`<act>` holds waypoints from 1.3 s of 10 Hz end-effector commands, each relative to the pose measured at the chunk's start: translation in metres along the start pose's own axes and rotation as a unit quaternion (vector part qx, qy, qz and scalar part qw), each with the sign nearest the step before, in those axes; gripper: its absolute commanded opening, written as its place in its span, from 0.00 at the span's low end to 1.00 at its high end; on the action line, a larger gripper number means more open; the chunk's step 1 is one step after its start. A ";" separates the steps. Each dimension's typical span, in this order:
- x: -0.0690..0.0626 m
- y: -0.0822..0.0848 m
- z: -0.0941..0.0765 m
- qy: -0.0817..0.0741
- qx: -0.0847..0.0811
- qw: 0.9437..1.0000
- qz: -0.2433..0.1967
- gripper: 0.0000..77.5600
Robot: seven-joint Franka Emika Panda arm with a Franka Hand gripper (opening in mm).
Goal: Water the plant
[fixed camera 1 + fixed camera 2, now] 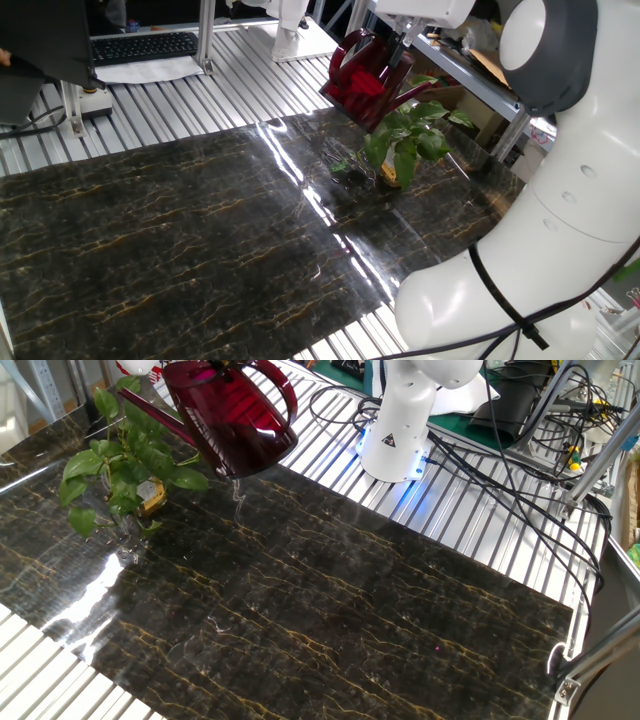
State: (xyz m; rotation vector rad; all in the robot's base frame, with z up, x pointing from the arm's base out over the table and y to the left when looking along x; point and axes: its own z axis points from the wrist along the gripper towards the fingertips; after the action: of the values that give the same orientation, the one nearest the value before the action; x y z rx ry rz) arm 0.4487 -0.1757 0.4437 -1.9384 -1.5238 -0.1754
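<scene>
The plant (405,140) stands in a small pot near the far right corner of the dark marble tabletop (180,230); its broad green leaves (120,465) spread out in the other fixed view. A dark red translucent watering can (365,80) hangs tilted just above and beside it. The can's long spout (150,410) reaches over the leaves. My gripper (400,45) comes down from above and is shut on the can's top. In the other fixed view the can (235,420) fills the upper left, and the gripper (215,365) is cut off by the frame's edge.
My white arm (540,200) bulks over the table's right side. Its base (400,430) sits on the slatted metal surface, with cables (500,450) beside it. A keyboard (145,45) lies at the back left. A metal frame bar (480,90) runs behind the plant.
</scene>
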 end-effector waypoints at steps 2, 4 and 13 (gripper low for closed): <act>0.001 0.000 -0.002 0.003 -0.001 1.000 -0.005 0.01; 0.002 0.000 -0.003 0.004 -0.001 1.000 -0.006 0.01; 0.002 0.001 -0.004 0.012 0.002 1.000 -0.018 0.01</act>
State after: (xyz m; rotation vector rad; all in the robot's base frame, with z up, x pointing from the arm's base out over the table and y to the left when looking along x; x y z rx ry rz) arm 0.4512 -0.1767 0.4454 -1.8999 -1.5399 -0.2033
